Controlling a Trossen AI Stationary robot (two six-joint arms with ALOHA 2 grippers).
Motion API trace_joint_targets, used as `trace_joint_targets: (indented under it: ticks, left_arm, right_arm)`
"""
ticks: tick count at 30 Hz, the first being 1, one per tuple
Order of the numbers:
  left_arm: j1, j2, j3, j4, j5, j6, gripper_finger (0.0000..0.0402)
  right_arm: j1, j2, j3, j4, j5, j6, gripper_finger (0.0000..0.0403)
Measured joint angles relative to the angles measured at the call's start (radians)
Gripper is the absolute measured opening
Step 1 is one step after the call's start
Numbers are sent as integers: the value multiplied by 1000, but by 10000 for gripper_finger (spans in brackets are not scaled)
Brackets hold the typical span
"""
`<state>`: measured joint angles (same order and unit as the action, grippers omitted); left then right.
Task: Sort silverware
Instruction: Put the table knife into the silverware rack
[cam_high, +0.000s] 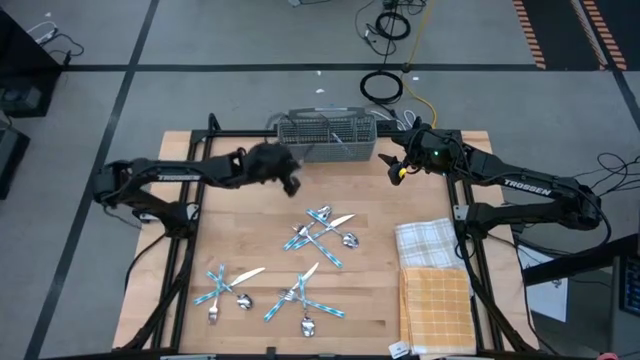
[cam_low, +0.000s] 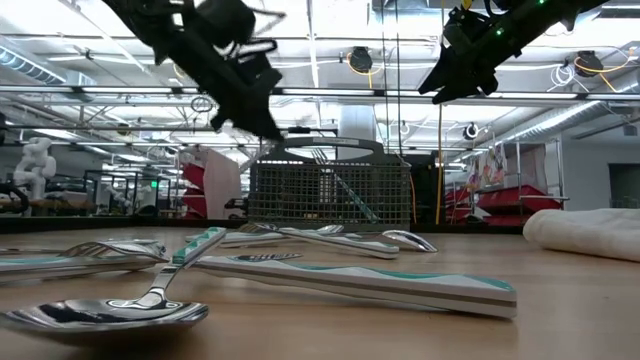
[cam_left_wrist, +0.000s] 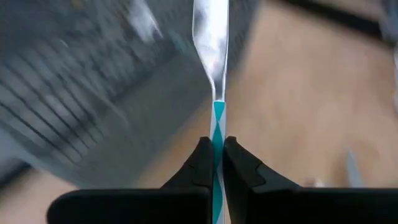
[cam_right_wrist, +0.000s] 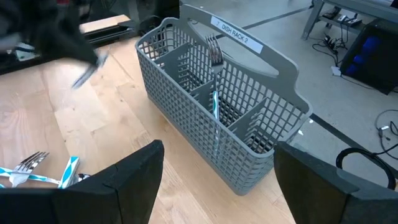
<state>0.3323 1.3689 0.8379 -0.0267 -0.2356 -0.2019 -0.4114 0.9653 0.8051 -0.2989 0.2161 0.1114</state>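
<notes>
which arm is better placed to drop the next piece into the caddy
Left. Its pincer is shut on a teal-handled utensil beside the grey caddy. The right pincer is open, holding nothing.

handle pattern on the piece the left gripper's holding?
Teal and white diamonds on the utensil handle; left wrist view shows it best.

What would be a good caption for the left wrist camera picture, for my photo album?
Left gripper, jaws shut on a teal-and-white-handled knife, beside the grey caddy basket.
</notes>
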Motion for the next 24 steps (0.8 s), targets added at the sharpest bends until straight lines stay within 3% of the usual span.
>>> trace_joint_targets:
  ticks: [5, 11, 17, 24]
  left_arm:
    - [78, -30, 2, 250, -84, 105, 14]
    - [198, -25, -42, 566, -91, 221, 14]
    - [269, 7, -192, 893, 38, 261, 14]
    - [269, 162, -306, 1244, 39, 261, 13]
  right_arm:
    - [0, 0, 0, 0, 0, -2, 288]
    - [0, 0, 0, 0, 0, 0, 288]
    - [0, 0, 0, 0, 0, 11, 288]
    - [-2, 0, 0, 1, 0, 32, 288]
